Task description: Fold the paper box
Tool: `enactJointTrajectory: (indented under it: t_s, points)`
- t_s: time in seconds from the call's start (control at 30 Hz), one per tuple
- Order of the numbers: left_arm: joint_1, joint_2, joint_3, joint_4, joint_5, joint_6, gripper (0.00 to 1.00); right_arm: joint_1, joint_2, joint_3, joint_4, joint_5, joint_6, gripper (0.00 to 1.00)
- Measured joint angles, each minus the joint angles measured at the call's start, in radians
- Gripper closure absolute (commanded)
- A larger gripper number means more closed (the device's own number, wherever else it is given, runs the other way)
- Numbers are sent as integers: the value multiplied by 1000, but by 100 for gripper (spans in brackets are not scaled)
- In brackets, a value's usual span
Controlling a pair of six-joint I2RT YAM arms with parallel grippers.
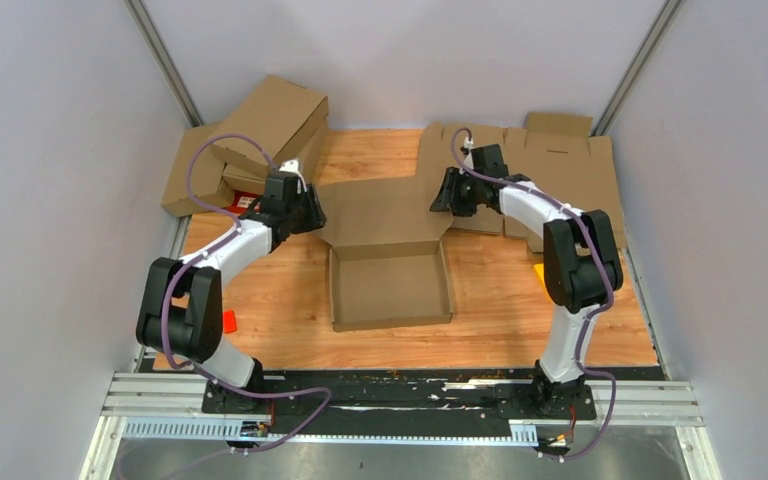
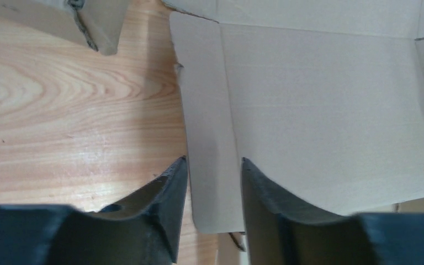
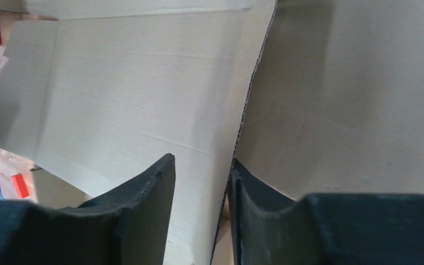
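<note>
While straddling paper box (image 1: 390, 285) lid flaps, left end effector (image 2: 213, 160), right end effector (image 3: 202, 159) half-open, unclamped.

1 half-folded paper box (image 1: 390, 285), at least 2 closed brown boxes (image 1: 272, 118), at least 2 flat cardboard blanks (image 1: 565, 175), 2 robot arms (image 1: 235, 245), 1 small red piece (image 1: 228, 321), 1 small orange piece (image 1: 538, 270).

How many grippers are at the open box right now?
2. The left gripper is at the left flap of the box lid, the right gripper at the lid's right edge. Each has cardboard between its open fingers. None hidden.
</note>
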Motion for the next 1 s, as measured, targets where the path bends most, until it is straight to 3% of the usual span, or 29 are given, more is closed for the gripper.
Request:
enactJointTrajectory:
  t_s: [0.07,0.1,0.13,0.33,0.57,0.77,1.0]
  points:
    - [0,0,0,4,8,16,93,19,1,17,-17,-2,-16,86]
    - [0,-1,0,6,11,15,100,27,1,24,-22,0,-27,94]
    - [-2,-4,-2,9,3,24,100,38,1,35,-32,27,-38,99]
    - [-66,-89,-11,6,-56,68,100,85,-40,32,-52,123,-72,100]
    - [-186,-214,-93,48,-155,129,100,163,-309,-124,29,275,-130,100]
    - [-238,-293,-224,178,-171,133,100,190,-572,-378,211,364,-161,100]
    - [-313,-405,-395,404,-190,141,100,203,-660,-526,314,416,-177,94]
